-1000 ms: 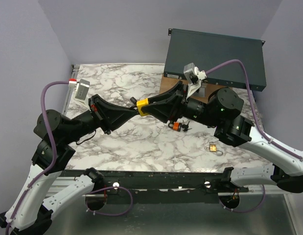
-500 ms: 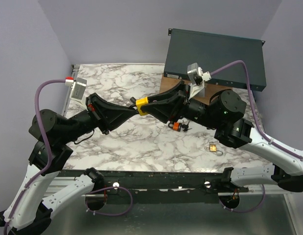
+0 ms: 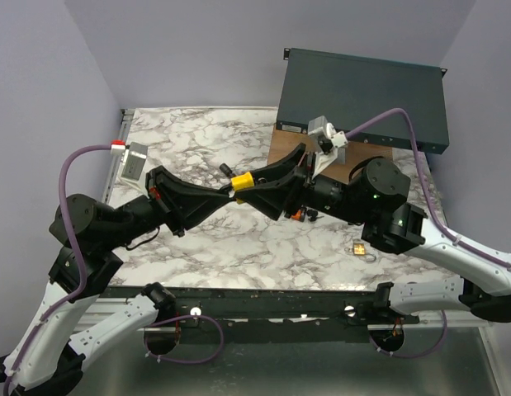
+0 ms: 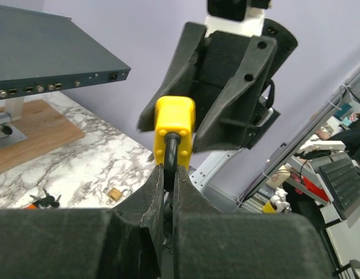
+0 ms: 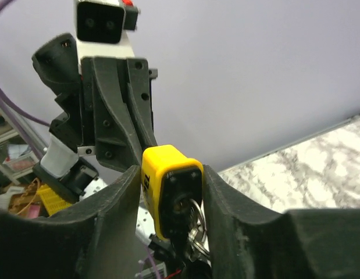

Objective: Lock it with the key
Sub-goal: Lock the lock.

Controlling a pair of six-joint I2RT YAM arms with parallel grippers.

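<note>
A yellow padlock point(image 3: 243, 180) hangs in the air above the marble table point(image 3: 197, 140), between both arms. My left gripper point(image 4: 169, 168) is shut on its dark shackle, and the yellow body point(image 4: 175, 119) sticks out beyond the fingertips. My right gripper point(image 5: 170, 168) comes from the other side. Its two fingers are opening around the padlock body point(image 5: 168, 186). A key on a metal ring point(image 5: 194, 224) sits in the keyhole on the black underside, facing the right wrist camera.
A key bunch with an orange tag point(image 3: 300, 215) lies on the table under the right gripper. A small brass padlock point(image 3: 360, 247) lies near the right front. A dark rack box point(image 3: 362, 95) stands on a wooden board point(image 3: 338, 161) at the back right.
The left arm's shoulder and elbow have sunk toward the near left. The right gripper has slid further over the padlock, and less yellow shows from above.
</note>
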